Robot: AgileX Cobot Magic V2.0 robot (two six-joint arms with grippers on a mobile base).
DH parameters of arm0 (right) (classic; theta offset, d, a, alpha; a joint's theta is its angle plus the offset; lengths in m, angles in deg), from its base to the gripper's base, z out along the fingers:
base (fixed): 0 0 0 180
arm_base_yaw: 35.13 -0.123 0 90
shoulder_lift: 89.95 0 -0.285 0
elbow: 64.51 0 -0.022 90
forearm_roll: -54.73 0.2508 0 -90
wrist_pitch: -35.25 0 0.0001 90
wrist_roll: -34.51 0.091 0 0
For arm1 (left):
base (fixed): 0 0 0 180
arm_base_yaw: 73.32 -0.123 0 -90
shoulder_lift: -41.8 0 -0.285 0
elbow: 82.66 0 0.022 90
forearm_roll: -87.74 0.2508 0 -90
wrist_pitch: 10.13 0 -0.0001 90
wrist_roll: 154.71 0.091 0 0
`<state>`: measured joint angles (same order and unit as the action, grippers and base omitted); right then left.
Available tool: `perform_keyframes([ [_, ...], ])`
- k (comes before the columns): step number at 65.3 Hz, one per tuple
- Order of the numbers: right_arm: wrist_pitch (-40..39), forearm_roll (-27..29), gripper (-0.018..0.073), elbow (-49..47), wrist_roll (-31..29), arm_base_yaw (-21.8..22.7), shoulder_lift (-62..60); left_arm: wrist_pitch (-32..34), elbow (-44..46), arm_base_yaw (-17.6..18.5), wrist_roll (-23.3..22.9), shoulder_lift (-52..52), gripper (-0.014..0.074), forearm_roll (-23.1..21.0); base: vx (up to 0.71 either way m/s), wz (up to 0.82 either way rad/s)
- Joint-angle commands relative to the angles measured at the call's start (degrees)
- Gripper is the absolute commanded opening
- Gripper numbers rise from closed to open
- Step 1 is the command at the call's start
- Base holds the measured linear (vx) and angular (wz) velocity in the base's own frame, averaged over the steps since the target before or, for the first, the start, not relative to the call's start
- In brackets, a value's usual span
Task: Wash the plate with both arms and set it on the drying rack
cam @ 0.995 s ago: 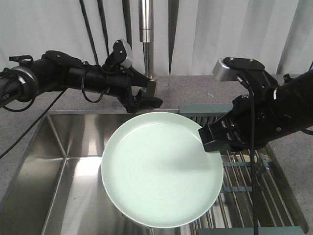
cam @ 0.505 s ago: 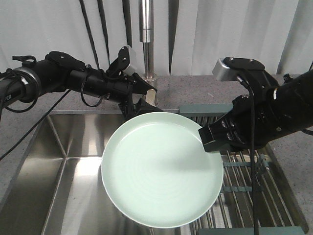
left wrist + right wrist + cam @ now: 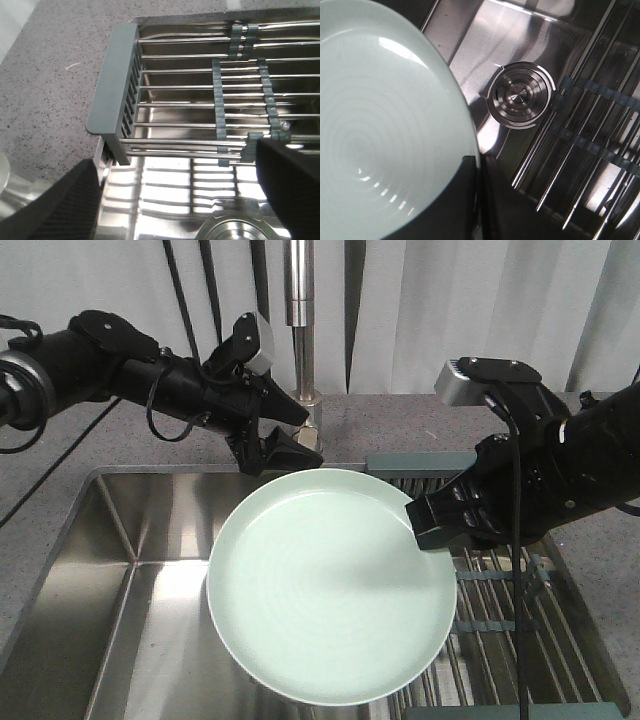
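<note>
Looking out from the front, the plate (image 3: 330, 585) hangs in the air over the sink (image 3: 130, 530), its right edge reaching out above the drying rack (image 3: 500, 610). The right hand (image 3: 432, 523) is clamped on the rim at the plate's right side. That's the only hold on it. The face tips up and toward us. It's round, so there's no long axis to speak of, just a flat disc on a slant. The left hand (image 3: 295, 435) hovers just behind the plate's far rim, near the faucet (image 3: 300, 300), with its jaws spread and nothing in them.

Over to the left wrist: two dark fingers (image 3: 60, 205) sit wide apart at the bottom corners with nothing between them. Beyond them are the rack's grey end bar (image 3: 115, 90), its rods and the speckled table (image 3: 45, 75). No plate here.

Now the right wrist: the plate (image 3: 380, 125) fills the left side, and dark fingers (image 3: 455, 200) pinch its rim at the bottom. The drain (image 3: 520, 95) lies below, with the rack rods (image 3: 590, 125) running off to the right.

It looks stiff and smooth, probably breakable, and slick once wet. A one-edge grip gives it plenty of leverage to sag or twist. I'd say the rim is the place to grab, and the left hand should take the side opposite the right.
</note>
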<state>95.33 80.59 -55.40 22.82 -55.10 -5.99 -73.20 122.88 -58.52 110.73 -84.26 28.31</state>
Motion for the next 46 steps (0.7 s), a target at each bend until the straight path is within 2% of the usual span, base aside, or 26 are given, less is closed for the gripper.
perform_keyframes([
  [1, -1.9, 1.6, -0.0004, -1.3, -0.4, 0.1, -1.6, 0.9, 1.7, 0.4, -5.9, 7.0, 0.0589, -0.2, 0.0, 0.0],
  [12, -1.9, 1.6, -0.0004, -1.3, -0.4, 0.1, -1.6, 3.0, 1.7, 0.4, -17.8, 12.3, 0.0573, 6.9, 0.0, 0.0],
  [19, -1.9, 1.6, -0.0004, -1.3, -0.4, 0.1, -1.6, 3.4, 1.7, 0.4, -26.6, 15.3, 0.0554, 13.0, 0.0, 0.0],
  [28, -1.9, 1.6, -0.0004, -1.3, -0.4, 0.1, -1.6, 4.0, 1.7, 0.4, -43.4, 18.5, 0.0517, 21.7, 0.0, 0.0],
  [34, -1.9, 1.6, -0.0004, -1.3, -0.4, 0.1, -1.6, 3.8, 1.7, 0.4, -51.5, 20.1, 0.0486, 26.9, 0.0, 0.0],
  [37, -1.9, 1.6, -0.0004, -1.3, -0.4, 0.1, -1.6, 3.3, 1.7, 0.4, -56.4, 20.7, 0.047, 31.0, 0.0, 0.0],
  [46, -1.8, 1.6, -0.0004, -1.3, -0.4, 0.1, -1.6, 2.8, 0.1, 0.4, -64.3, 23.4, 0.0442, 38.1, 0.0, 0.0],
])
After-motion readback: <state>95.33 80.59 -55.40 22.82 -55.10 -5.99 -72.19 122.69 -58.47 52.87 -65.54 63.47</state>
